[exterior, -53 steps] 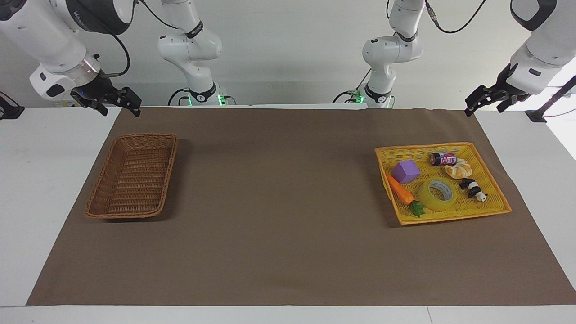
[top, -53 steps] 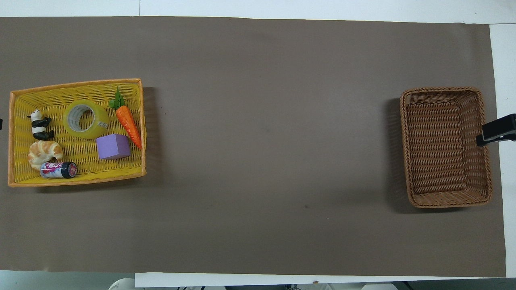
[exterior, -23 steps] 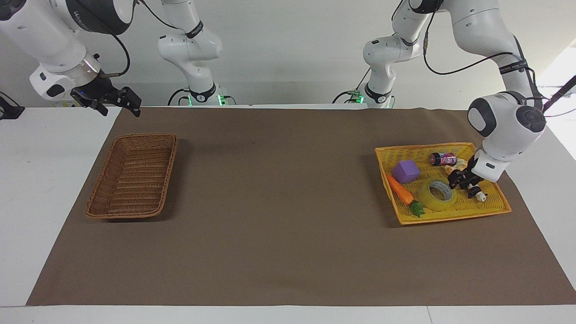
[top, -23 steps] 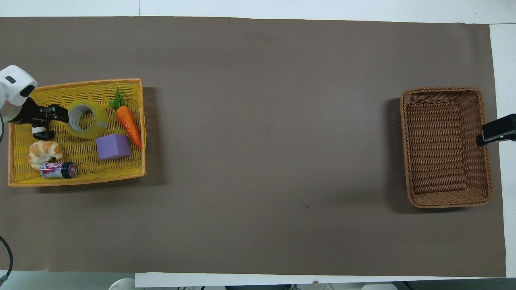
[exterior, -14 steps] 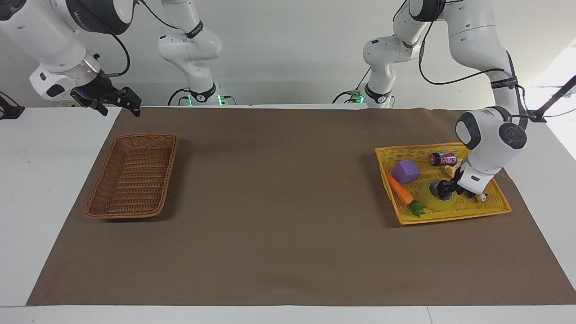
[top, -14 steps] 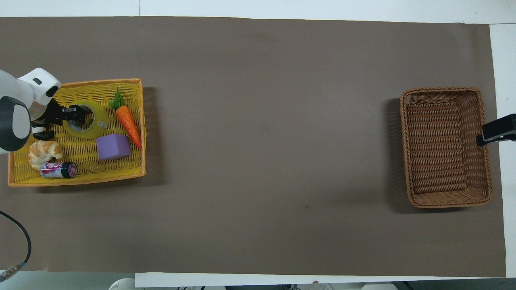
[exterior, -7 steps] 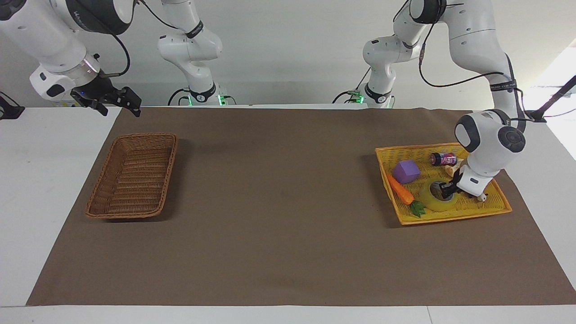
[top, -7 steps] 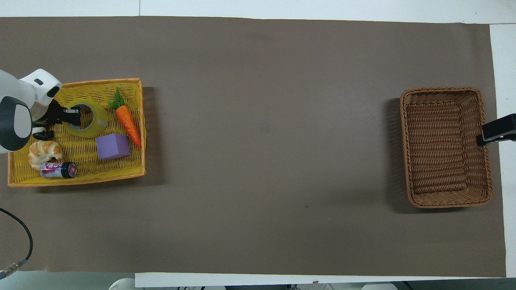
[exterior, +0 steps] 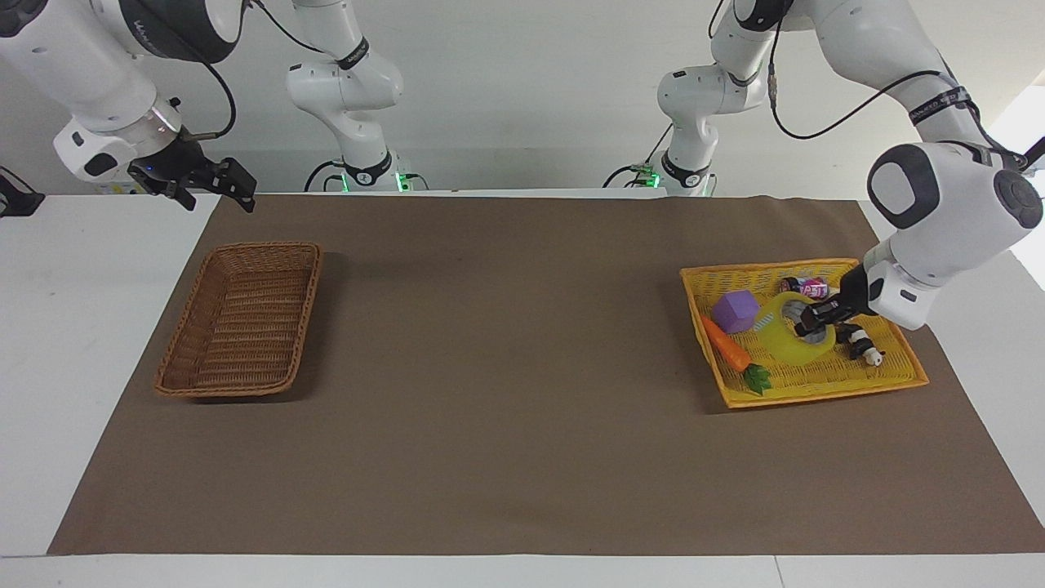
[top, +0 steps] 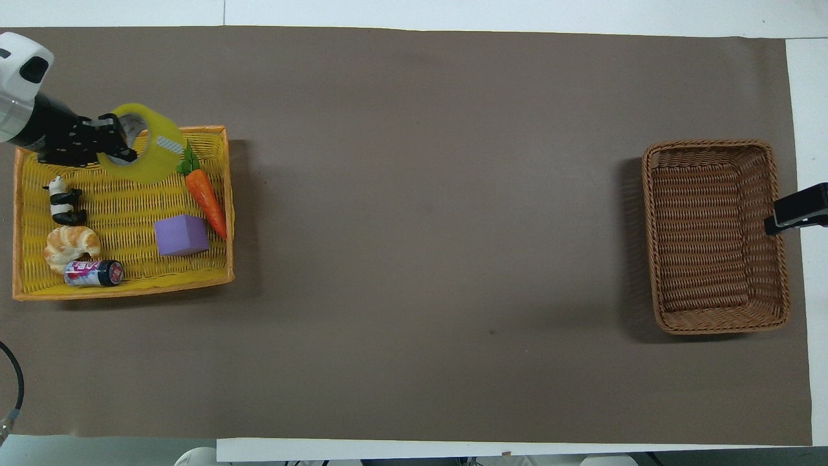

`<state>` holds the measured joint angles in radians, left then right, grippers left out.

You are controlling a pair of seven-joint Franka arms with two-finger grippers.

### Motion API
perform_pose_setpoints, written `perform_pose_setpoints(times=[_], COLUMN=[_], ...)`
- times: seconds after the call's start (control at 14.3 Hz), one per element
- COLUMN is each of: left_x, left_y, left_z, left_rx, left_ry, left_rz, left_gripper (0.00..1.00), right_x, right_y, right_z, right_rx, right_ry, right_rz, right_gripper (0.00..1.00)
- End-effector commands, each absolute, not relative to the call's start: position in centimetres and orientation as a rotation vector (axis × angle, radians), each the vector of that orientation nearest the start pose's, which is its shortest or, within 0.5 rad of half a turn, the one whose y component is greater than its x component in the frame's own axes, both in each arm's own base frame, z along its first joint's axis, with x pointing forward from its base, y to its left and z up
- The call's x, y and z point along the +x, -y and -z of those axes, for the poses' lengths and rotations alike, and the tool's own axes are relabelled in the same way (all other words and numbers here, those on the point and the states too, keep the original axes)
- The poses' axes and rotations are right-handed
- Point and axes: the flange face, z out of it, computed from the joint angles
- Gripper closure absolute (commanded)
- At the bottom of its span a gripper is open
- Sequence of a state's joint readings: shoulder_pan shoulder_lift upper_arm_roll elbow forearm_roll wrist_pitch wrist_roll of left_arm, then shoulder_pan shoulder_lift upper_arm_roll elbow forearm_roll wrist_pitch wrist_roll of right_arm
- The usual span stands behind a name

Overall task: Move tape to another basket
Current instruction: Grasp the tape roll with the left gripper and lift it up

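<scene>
The tape (exterior: 785, 335), a translucent yellow roll, hangs tilted a little above the yellow mesh tray (exterior: 816, 392). My left gripper (exterior: 811, 325) is shut on the roll's wall, with one finger inside the core. In the overhead view the tape (top: 154, 152) and left gripper (top: 118, 144) sit over the tray's (top: 123, 291) edge farthest from the robots. The brown wicker basket (exterior: 306, 318) (top: 711, 144) stands with nothing in it at the right arm's end of the table. My right gripper (exterior: 219, 201) (top: 799, 208) waits open over the white table edge beside the basket.
In the tray lie a purple cube (top: 182, 235), a toy carrot (top: 206, 197), a panda figure (top: 63, 200), a croissant (top: 71, 244) and a small can (top: 94, 273). A brown mat (exterior: 506, 367) spans the table between tray and basket.
My left gripper came down onto the tape, shut on its wall, and has lifted the roll off the tray floor, tilting it. The right arm has not moved.
</scene>
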<state>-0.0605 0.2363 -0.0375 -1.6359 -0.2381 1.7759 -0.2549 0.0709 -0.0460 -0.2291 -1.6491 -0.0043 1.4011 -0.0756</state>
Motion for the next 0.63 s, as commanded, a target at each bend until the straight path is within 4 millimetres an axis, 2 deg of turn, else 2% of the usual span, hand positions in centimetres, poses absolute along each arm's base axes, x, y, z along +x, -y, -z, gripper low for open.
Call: perform_pose_setpoints(times=[0.0,0.07,0.21,0.28,0.42,0.56], left_x=[60.7,60.2,59.3,58.4,57.9,56.9], left_y=[17.1,19.7,22.4,24.5,25.7,28.1], left_z=[-47.3,-47.6,-47.6,-47.5,-47.5,-47.7], left_rx=[-3.327,-3.339,-3.339,-3.326,-3.311,-3.317], left_ry=[0.522,0.496,0.462,0.465,0.444,0.396], left_rz=[-0.281,-0.238,-0.243,-0.252,-0.236,-0.233], left_gripper=[1.0,1.0,1.0,1.0,1.0,1.0], right_x=[50.5,50.5,50.5,50.5,50.5,50.4], right_y=[8.6,8.6,8.6,8.6,8.6,8.5], right_z=[-60.1,-60.1,-60.1,-60.1,-60.1,-60.0], right_rx=[-3.101,-3.1,-3.101,-3.101,-3.101,-3.098], right_ry=[-0.094,-0.096,-0.094,-0.094,-0.094,-0.091], right_rz=[-0.313,-0.313,-0.313,-0.313,-0.313,-0.322], right_gripper=[0.01,0.01,0.01,0.01,0.01,0.01])
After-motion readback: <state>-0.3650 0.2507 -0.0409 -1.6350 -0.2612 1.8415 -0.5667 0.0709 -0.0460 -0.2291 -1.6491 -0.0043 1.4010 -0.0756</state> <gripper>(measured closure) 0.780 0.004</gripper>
